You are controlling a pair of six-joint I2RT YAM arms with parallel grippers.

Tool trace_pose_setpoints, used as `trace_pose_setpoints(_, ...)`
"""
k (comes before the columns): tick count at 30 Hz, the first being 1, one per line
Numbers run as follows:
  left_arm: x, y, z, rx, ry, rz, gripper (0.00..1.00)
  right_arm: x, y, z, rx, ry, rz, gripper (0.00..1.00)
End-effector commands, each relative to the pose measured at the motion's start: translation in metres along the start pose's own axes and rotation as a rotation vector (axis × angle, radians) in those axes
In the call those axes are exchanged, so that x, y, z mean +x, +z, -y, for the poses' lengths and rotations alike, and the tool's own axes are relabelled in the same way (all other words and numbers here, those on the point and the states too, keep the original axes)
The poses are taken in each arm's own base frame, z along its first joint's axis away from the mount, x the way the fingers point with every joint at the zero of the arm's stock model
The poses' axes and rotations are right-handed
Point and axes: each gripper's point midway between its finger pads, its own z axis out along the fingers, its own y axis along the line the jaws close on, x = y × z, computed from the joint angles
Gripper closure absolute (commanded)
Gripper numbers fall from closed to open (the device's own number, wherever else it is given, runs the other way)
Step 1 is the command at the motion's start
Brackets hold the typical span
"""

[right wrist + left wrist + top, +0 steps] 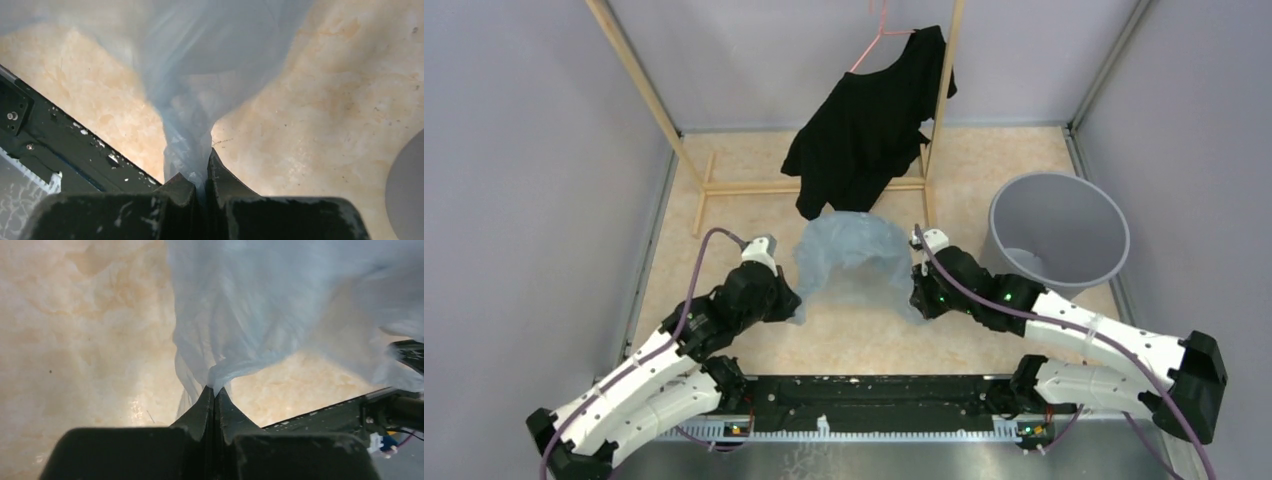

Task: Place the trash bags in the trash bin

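trash bag [852,262]: pale blue, translucent, wrinkly, spread out | trash bin [1074,220]: grey, upright, right of bag

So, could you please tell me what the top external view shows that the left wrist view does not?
Only the top external view shows the grey trash bin, the black shirt on its pink hanger, the wooden rack, and the right end effector gripping one side of the trash bag. Only the left wrist view shows, close up, the left end effector with its jaws shut on a gathered pinch of film. Both show the pale blue bag and the marbled table.
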Motion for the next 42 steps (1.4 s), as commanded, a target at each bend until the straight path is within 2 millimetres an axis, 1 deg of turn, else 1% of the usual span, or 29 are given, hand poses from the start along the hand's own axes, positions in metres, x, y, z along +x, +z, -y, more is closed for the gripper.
trace_pose_setpoints(1,-0.122,-0.085,0.088,0.298,0.017,0.350,1.00,-0.144,-0.080,-0.036,-0.109,0.013,0.364,1.00)
trace_pose_setpoints(3,-0.178,-0.136,0.147,0.442,0.132,0.432,1.00,-0.204,-0.126,-0.050,-0.116,-0.056,0.482,1.00)
trace_pose_setpoints(4,-0.196,-0.152,0.179,0.526,0.179,0.423,1.00,-0.226,-0.149,-0.058,-0.139,-0.085,0.523,1.00)
trace_pose_setpoints(6,-0.218,-0.217,0.234,0.791,0.240,0.448,1.00,-0.263,-0.211,-0.090,-0.302,-0.124,0.658,1.00)
trace_pose_setpoints(8,-0.224,-0.272,0.263,1.024,0.264,0.507,1.00,-0.271,-0.266,-0.122,-0.530,-0.167,0.774,1.00)
trace_pose_setpoints(9,-0.222,-0.286,0.265,1.086,0.268,0.529,1.00,-0.270,-0.285,-0.127,-0.584,-0.169,0.826,1.00)
trace_pose_setpoints(10,-0.219,-0.289,0.261,1.101,0.267,0.555,1.00,-0.266,-0.289,-0.125,-0.595,-0.161,0.850,1.00)
trace_pose_setpoints(11,-0.216,-0.281,0.251,1.064,0.260,0.577,1.00,-0.260,-0.281,-0.117,-0.565,-0.144,0.853,1.00)
trace_pose_setpoints(13,-0.205,-0.222,0.210,0.844,0.180,0.585,1.00,-0.239,-0.232,-0.090,-0.428,-0.075,0.785,1.00)
trace_pose_setpoints(15,-0.168,-0.115,0.135,0.461,0.048,0.496,1.00,-0.196,-0.154,-0.059,-0.261,0.000,0.621,1.00)
trace_pose_setpoints(17,-0.109,-0.044,0.071,0.191,0.019,0.325,1.00,-0.134,-0.078,-0.040,-0.171,0.015,0.407,1.00)
trace_pose_setpoints(18,-0.081,-0.021,0.046,0.091,0.010,0.242,1.00,-0.103,-0.048,-0.030,-0.136,0.033,0.313,1.00)
trace_pose_setpoints(20,-0.048,0.000,0.018,-0.016,-0.019,0.146,1.00,-0.064,-0.012,-0.020,-0.101,0.088,0.195,1.00)
trace_pose_setpoints(21,-0.047,0.001,0.019,-0.011,-0.022,0.139,1.00,-0.061,-0.008,-0.023,-0.127,0.101,0.175,1.00)
trace_pose_setpoints(22,-0.059,-0.005,0.034,0.044,-0.012,0.165,1.00,-0.070,-0.011,-0.030,-0.162,0.092,0.183,1.00)
trace_pose_setpoints(24,-0.101,-0.035,0.078,0.203,0.036,0.261,1.00,-0.126,-0.047,-0.046,-0.203,0.046,0.306,1.00)
trace_pose_setpoints(25,-0.128,-0.062,0.108,0.315,0.068,0.327,1.00,-0.155,-0.071,-0.052,-0.212,0.018,0.378,1.00)
trace_pose_setpoints(28,-0.193,-0.168,0.192,0.677,0.171,0.491,1.00,-0.234,-0.164,-0.083,-0.326,-0.074,0.597,1.00)
trace_pose_setpoints(30,-0.211,-0.243,0.228,0.918,0.236,0.578,1.00,-0.261,-0.226,-0.107,-0.463,-0.127,0.721,1.00)
trace_pose_setpoints(31,-0.213,-0.272,0.236,1.007,0.263,0.621,1.00,-0.266,-0.249,-0.114,-0.514,-0.140,0.772,1.00)
trace_pose_setpoints(32,-0.213,-0.289,0.237,1.059,0.276,0.657,1.00,-0.268,-0.267,-0.116,-0.545,-0.147,0.821,1.00)
trace_pose_setpoints(33,-0.215,-0.292,0.231,1.051,0.257,0.696,1.00,-0.266,-0.274,-0.115,-0.556,-0.146,0.852,1.00)
trace_pose_setpoints(34,-0.216,-0.281,0.219,0.993,0.214,0.715,1.00,-0.261,-0.269,-0.109,-0.539,-0.134,0.867,1.00)
trace_pose_setpoints(35,-0.216,-0.252,0.200,0.877,0.146,0.712,1.00,-0.253,-0.257,-0.100,-0.505,-0.110,0.865,1.00)
trace_pose_setpoints(37,-0.191,-0.158,0.144,0.561,-0.047,0.599,1.00,-0.226,-0.201,-0.072,-0.368,-0.026,0.764,1.00)
trace_pose_setpoints(38,-0.159,-0.110,0.109,0.388,-0.090,0.482,1.00,-0.200,-0.160,-0.059,-0.301,0.015,0.654,1.00)
trace_pose_setpoints(39,-0.129,-0.076,0.086,0.280,-0.106,0.383,1.00,-0.172,-0.124,-0.051,-0.259,0.035,0.546,1.00)
trace_pose_setpoints(40,-0.099,-0.050,0.070,0.214,-0.096,0.284,1.00,-0.134,-0.084,-0.043,-0.234,0.047,0.416,1.00)
trace_pose_setpoints(42,-0.048,-0.019,0.048,0.151,-0.096,0.117,1.00,-0.076,-0.041,-0.040,-0.247,0.074,0.231,1.00)
